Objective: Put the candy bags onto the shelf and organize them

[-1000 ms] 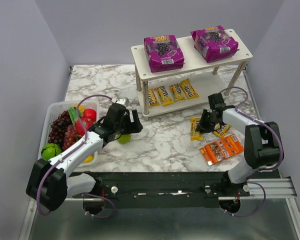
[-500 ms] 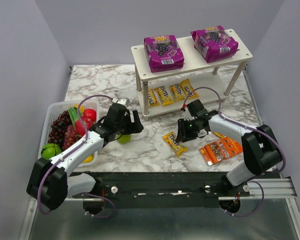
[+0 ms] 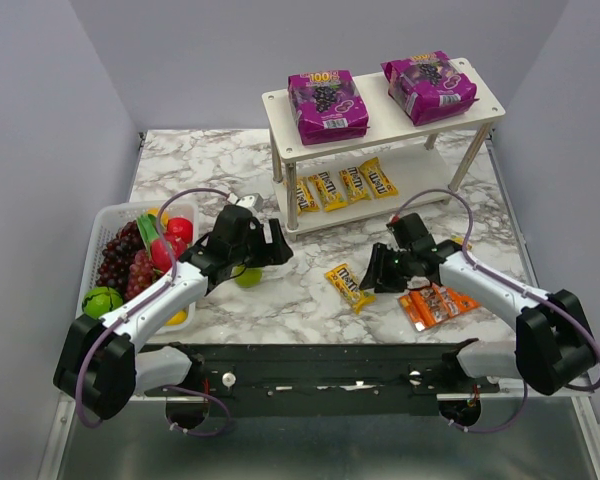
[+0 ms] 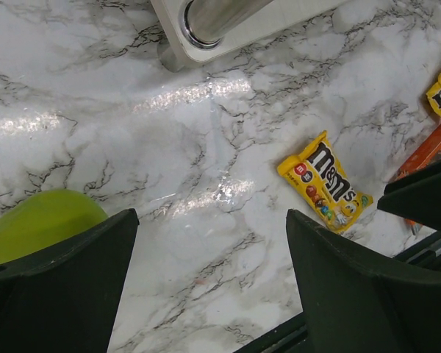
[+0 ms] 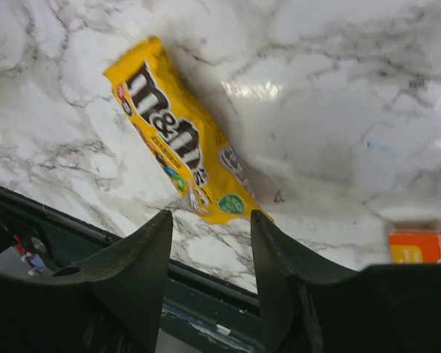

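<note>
One yellow packet (image 3: 348,285) lies flat on the marble desk (image 3: 200,160), in front of the shelf (image 3: 275,104) and apart from it. The right gripper (image 3: 377,272) sits just beside the packet, its jaws moderately apart with nothing between them. The orange pack (image 3: 442,299) lies on the desk by that arm. Four more yellow packets (image 3: 342,186) line the lower tier, and two purple pouches (image 3: 327,105) rest on the top one. The left gripper (image 3: 263,243) is spread wide and empty over the desk, near a green fruit (image 3: 248,279).

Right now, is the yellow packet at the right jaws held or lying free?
Lying free: the packet is flat on the table, and the right jaws stand apart, not closed on it.
</note>
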`<state>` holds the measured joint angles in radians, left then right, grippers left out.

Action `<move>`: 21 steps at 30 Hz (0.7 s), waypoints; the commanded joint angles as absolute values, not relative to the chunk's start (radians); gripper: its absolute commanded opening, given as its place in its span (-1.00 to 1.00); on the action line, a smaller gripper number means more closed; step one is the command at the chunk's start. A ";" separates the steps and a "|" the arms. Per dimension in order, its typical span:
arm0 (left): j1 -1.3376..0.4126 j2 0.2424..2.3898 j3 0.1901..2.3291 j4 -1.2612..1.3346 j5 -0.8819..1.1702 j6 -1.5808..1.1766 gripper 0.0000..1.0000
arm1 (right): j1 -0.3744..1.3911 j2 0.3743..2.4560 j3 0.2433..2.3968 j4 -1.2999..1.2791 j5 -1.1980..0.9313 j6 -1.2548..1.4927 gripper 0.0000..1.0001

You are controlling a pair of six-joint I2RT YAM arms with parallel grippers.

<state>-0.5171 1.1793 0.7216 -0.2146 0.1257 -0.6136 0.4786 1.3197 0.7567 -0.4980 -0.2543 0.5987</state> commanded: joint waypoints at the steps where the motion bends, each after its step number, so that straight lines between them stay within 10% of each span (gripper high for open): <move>1: -0.518 1.200 0.721 -0.169 0.195 -0.615 0.83 | 0.479 1.266 0.674 -0.474 -0.355 0.755 0.03; 21: -0.620 1.334 0.784 -0.081 0.233 -0.627 0.79 | 0.497 1.347 0.634 -0.267 -0.336 0.882 -0.47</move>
<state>-0.5953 1.2976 0.7326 -0.1310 0.2005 -0.6292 0.4904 1.2991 0.6502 -0.3435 -0.3901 0.8314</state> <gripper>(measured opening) 0.903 0.271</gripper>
